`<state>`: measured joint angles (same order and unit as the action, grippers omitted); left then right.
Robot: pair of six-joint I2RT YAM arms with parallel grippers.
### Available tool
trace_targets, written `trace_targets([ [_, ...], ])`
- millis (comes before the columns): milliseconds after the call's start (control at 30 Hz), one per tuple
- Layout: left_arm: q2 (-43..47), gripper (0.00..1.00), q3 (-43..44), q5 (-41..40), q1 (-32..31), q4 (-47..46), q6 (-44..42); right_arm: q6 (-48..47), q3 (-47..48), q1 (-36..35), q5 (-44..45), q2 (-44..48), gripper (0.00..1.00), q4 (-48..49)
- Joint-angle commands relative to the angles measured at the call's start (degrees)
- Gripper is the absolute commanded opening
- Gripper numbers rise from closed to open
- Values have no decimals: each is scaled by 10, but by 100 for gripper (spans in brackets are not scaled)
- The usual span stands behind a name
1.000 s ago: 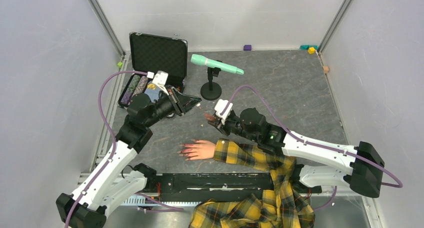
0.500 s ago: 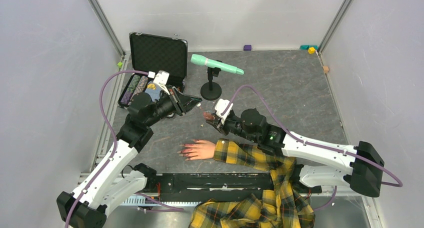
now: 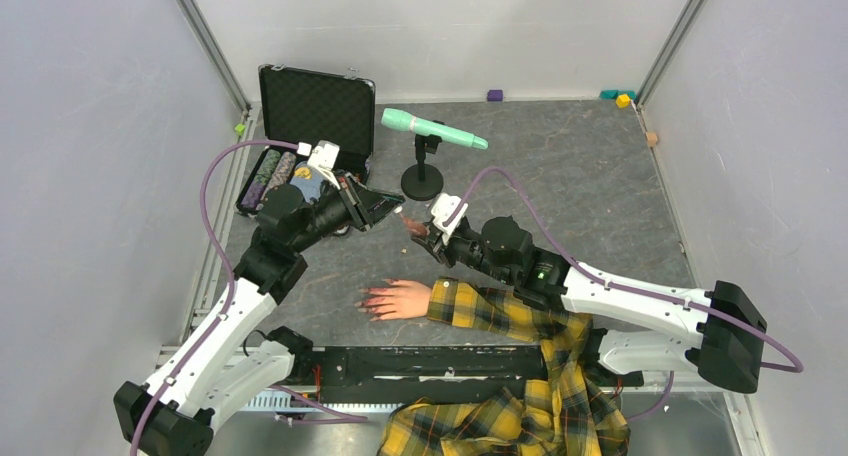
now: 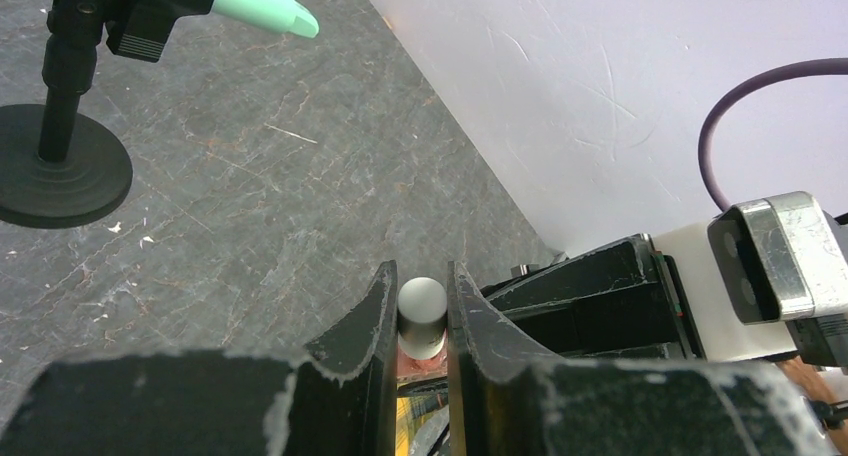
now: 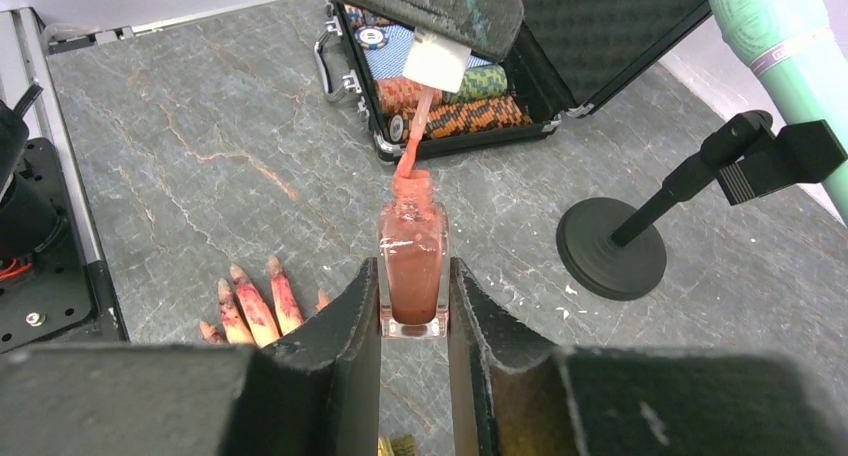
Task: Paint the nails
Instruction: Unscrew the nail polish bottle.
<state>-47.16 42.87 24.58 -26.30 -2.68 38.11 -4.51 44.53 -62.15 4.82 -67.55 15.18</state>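
Dipping step — my right gripper [image 5: 413, 281] clamps the polish bottle [image 5: 412, 261], left gripper [image 4: 422, 298] pinches its white cap [image 4: 421, 304], brush [image 5: 411, 154] in the bottle's neck. The nails [image 5: 272, 268] lie near the bottle, down on its near side. Next, I reckon — lift clear, carry brush to them.

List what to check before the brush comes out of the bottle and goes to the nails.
1. Polish bottle clamped in right gripper: ok.
2. White cap held in left gripper: ok.
3. Brush stem lined up with bottle neck: ok, it enters the neck.
4. Bristles loaded: cannot tell, hidden inside the bottle.
5. Nails uncovered on the mannequin hand: ok.
6. Which nails are left to paint: cannot tell, too small.
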Motion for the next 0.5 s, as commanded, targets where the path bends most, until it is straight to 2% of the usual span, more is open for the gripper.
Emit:
trace_targets([
  [0, -2, 2, 6, 15, 4, -22, 7, 5, 21, -3, 10, -3, 0, 40],
  [467, -6, 2, 6, 18, 4, -24, 10, 8, 26, -4, 3, -11, 0, 42],
])
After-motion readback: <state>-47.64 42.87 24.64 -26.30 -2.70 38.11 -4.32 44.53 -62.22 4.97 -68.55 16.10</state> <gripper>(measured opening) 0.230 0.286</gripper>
